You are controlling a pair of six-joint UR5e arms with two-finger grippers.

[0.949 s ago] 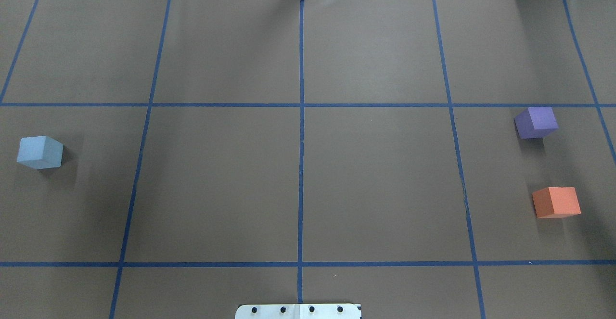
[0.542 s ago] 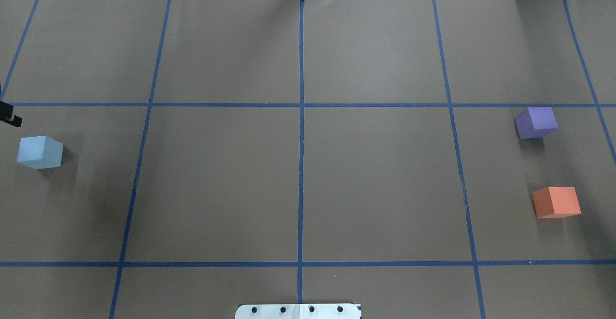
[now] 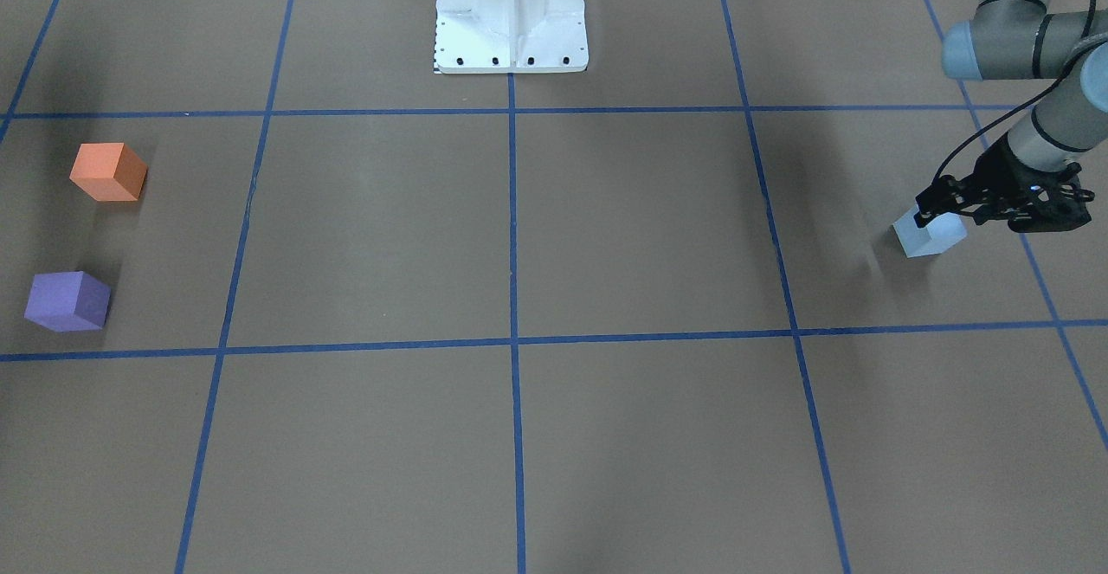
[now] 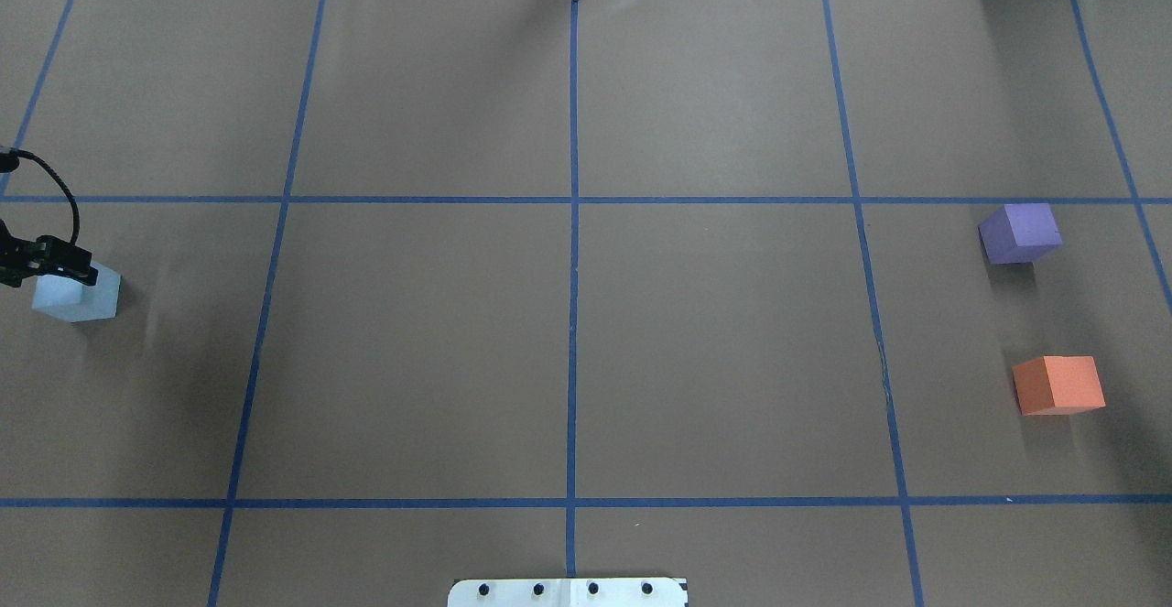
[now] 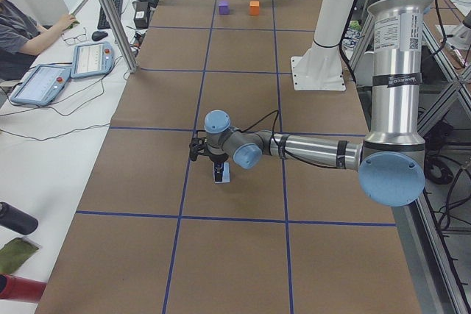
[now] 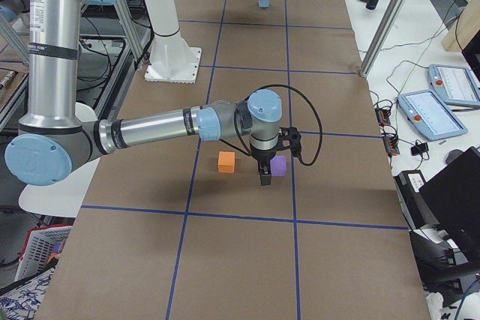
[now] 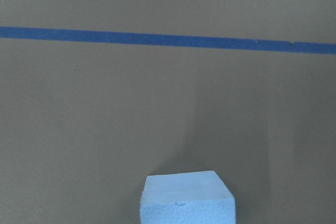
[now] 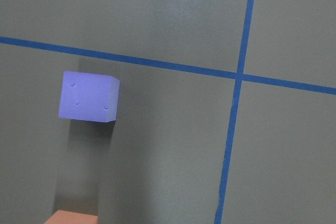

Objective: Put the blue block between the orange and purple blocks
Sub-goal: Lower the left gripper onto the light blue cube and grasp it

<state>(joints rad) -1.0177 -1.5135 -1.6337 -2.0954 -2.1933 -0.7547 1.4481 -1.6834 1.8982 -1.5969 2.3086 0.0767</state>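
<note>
The blue block (image 4: 78,296) sits flat on the brown table cover (image 4: 412,360), far out to the left of the robot's base (image 3: 511,11) and somewhat forward of it, about halfway to the table's end on that side. No other block is near it. The left gripper (image 3: 928,208) hangs right over it, fingers pointing down at its top. The left wrist view shows only the block's upper face at the bottom edge and no fingers. The fingers are spread wide, but whether they touch the block, I cannot tell. The left arm (image 3: 1039,124) reaches out sideways from the base to get there.

The purple block (image 4: 1021,233) and the orange block (image 4: 1059,385) lie far out to the right of the base, well apart from the blue one. The orange block is the closer of the two to the base's edge of the table and the purple one lies farther forward, with a bare gap between them. The right gripper (image 6: 265,177) shows only in the side view from that end, high over the two blocks. Its grasp state cannot be judged from there. The right arm (image 6: 150,129) stretches out from the base to it.

Blue tape lines (image 4: 573,314) mark the cover into squares, one running straight forward from the base.
</note>
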